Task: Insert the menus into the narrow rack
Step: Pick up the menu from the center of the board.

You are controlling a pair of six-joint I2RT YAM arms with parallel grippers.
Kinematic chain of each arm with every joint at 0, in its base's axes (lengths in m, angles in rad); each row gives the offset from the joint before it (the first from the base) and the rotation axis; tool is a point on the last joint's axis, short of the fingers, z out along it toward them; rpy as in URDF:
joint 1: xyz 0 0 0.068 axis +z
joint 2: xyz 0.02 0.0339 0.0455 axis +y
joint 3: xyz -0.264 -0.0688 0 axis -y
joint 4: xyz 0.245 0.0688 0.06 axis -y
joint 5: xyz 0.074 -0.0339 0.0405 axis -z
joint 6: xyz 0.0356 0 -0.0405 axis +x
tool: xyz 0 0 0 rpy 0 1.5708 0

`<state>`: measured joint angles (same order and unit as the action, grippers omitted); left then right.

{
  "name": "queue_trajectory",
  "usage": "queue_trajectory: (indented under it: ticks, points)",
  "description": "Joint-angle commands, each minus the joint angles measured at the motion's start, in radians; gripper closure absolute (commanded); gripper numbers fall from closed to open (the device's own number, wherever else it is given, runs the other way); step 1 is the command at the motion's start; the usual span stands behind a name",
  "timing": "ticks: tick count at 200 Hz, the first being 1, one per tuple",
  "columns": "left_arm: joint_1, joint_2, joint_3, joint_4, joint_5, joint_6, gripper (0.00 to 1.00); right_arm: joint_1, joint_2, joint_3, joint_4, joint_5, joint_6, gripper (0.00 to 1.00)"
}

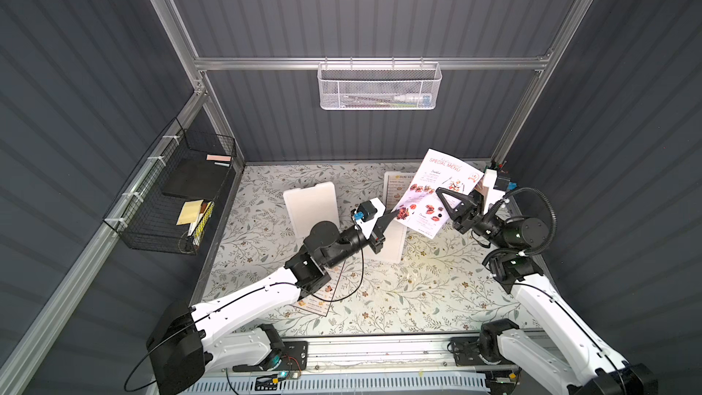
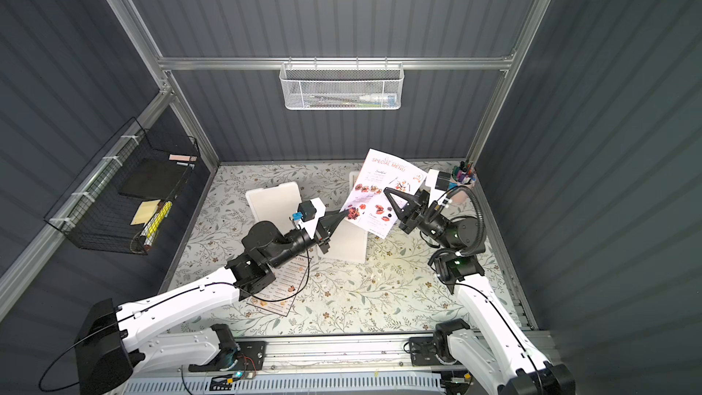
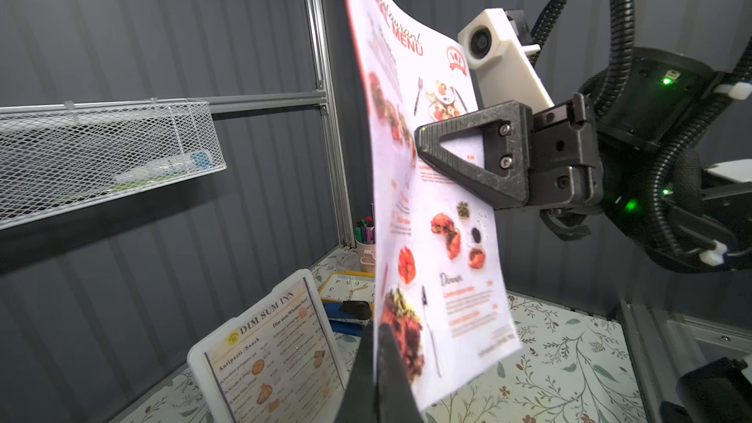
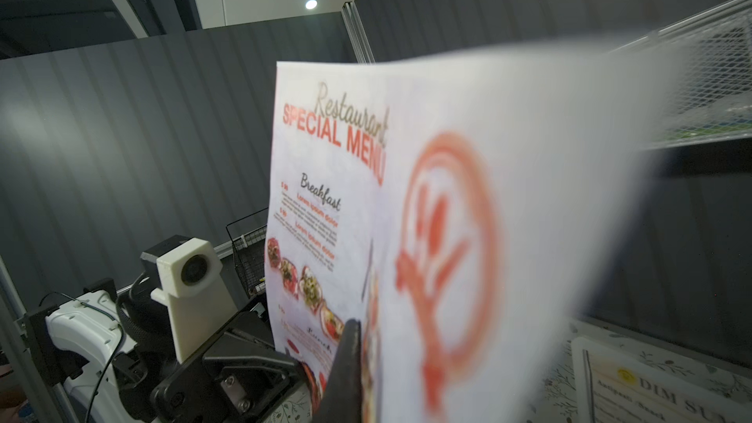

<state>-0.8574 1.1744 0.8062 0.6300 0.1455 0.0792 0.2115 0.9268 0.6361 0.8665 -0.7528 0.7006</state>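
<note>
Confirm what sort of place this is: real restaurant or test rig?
Probably a lab robot cell dressed with restaurant props, not a real dining room: an aluminium frame and dark corrugated panels box it in, and a Special Menu is held above a floral tabletop.

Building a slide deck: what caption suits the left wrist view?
Left gripper and right gripper pinch the white Special Menu sheet aloft, Dim Sum Inn menu behind.

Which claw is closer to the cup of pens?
Right. The right claw pinches the menu near the cup of pens; the left claw pinches its far corner, farther off.
</note>
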Motion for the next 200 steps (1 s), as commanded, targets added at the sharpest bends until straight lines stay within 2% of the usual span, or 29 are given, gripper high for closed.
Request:
queue_trajectory:
  ticks: [1, 31, 54, 78, 95, 107, 126, 150, 171, 200]
  points:
    - [0.087, 0.009, 0.018, 0.041, 0.109, 0.001, 0.92, 0.0, 0.053, 0.034, 0.114, 0.002, 0.037, 1.0]
    - [0.184, 0.086, 0.056, 0.075, 0.262, 0.011, 0.88, 0.042, 0.159, 0.075, 0.169, 0.019, 0.025, 1.0]
    - [0.214, 0.144, 0.087, 0.086, 0.305, 0.028, 0.85, 0.103, 0.241, 0.128, 0.157, 0.042, -0.032, 1.0]
    - [0.249, 0.187, 0.11, 0.097, 0.367, 0.034, 0.81, 0.115, 0.328, 0.173, 0.2, 0.04, -0.027, 1.0]
    - [0.269, 0.202, 0.112, 0.11, 0.392, 0.037, 0.72, 0.118, 0.372, 0.193, 0.241, 0.037, -0.013, 1.0]
    - [0.283, 0.21, 0.117, 0.109, 0.398, 0.032, 0.63, 0.118, 0.402, 0.209, 0.27, 0.026, 0.005, 1.0]
    - [0.304, 0.21, 0.113, 0.113, 0.411, 0.024, 0.55, 0.118, 0.435, 0.23, 0.296, 0.017, 0.031, 1.0]
    - [0.316, 0.197, 0.096, 0.126, 0.391, 0.007, 0.52, 0.118, 0.454, 0.229, 0.34, -0.001, 0.062, 1.0]
    - [0.322, 0.189, 0.094, 0.111, 0.327, -0.015, 0.43, 0.118, 0.442, 0.212, 0.367, -0.008, 0.077, 1.0]
    - [0.327, 0.174, 0.076, 0.12, 0.324, -0.024, 0.4, 0.123, 0.41, 0.188, 0.379, -0.014, 0.077, 1.0]
